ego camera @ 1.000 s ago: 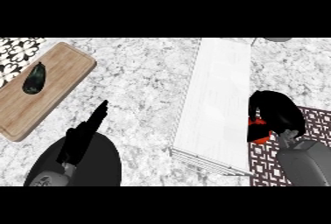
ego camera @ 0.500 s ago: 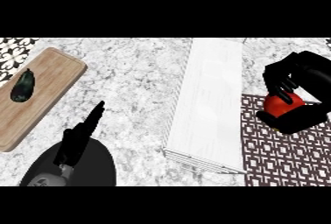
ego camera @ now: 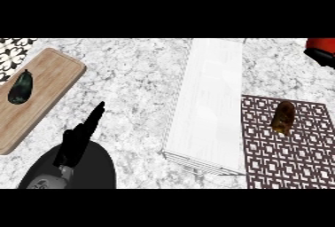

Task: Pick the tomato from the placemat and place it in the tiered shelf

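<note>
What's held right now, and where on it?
The right hand holds the tomato by its lower side, mostly out of view; the left hand holds nothing.

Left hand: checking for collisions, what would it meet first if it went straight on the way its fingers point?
The left hand points up and right across bare counter; nothing nearby is clearly in its path, though depth is unclear.
</note>
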Controlling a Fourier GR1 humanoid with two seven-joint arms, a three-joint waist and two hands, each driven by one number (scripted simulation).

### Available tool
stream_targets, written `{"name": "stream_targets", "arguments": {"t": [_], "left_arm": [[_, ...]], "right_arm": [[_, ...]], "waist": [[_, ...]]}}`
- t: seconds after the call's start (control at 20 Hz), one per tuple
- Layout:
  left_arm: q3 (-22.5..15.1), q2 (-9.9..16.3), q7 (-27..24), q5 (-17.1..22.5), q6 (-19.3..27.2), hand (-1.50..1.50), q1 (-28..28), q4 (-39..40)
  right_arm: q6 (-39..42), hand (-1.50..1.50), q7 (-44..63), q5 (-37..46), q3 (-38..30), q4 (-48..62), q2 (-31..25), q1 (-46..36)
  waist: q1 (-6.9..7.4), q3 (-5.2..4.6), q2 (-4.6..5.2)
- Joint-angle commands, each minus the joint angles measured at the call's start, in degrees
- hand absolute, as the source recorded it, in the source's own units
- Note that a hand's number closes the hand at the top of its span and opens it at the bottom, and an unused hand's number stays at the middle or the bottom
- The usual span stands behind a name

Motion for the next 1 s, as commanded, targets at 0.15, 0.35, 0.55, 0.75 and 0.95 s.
{"name": "stream_targets", "arguments": {"t": [0.15,0.35,0.55,0.75,0.95], "left_arm": [[-1.0,-2.2,2.5,-2.2,1.9,0.0,0.8,-0.9],[0.5,-3.7,-0.3,-2.0,1.4,0.0,-1.0,3.8],[1.2,-0.2,1.0,-0.9,-1.8,0.0,2.2,-1.0],[1.6,-2.4,-0.9,-1.6,-1.4,0.0,1.2,3.5],[2.5,-3.1,0.0,-3.1,-0.3,0.0,-2.4,5.3]], "right_arm": [[-5.7,1.5,-0.1,5.6,3.6,15.1,8.0,-15.0],[-6.7,1.5,2.3,6.9,5.0,20.5,13.5,-21.1],[-11.7,1.5,-3.1,11.8,7.2,27.6,16.3,-24.7],[-12.7,1.5,-4.7,14.6,9.8,29.2,20.0,-26.3],[-14.6,1.5,-2.8,16.6,11.7,30.8,25.8,-27.1]], "waist": [[-0.84,-0.21,-0.19],[-1.48,-0.25,-0.19],[-0.54,-0.22,-0.04],[-1.44,-0.25,-0.09],[-2.18,-0.25,-0.25]]}}
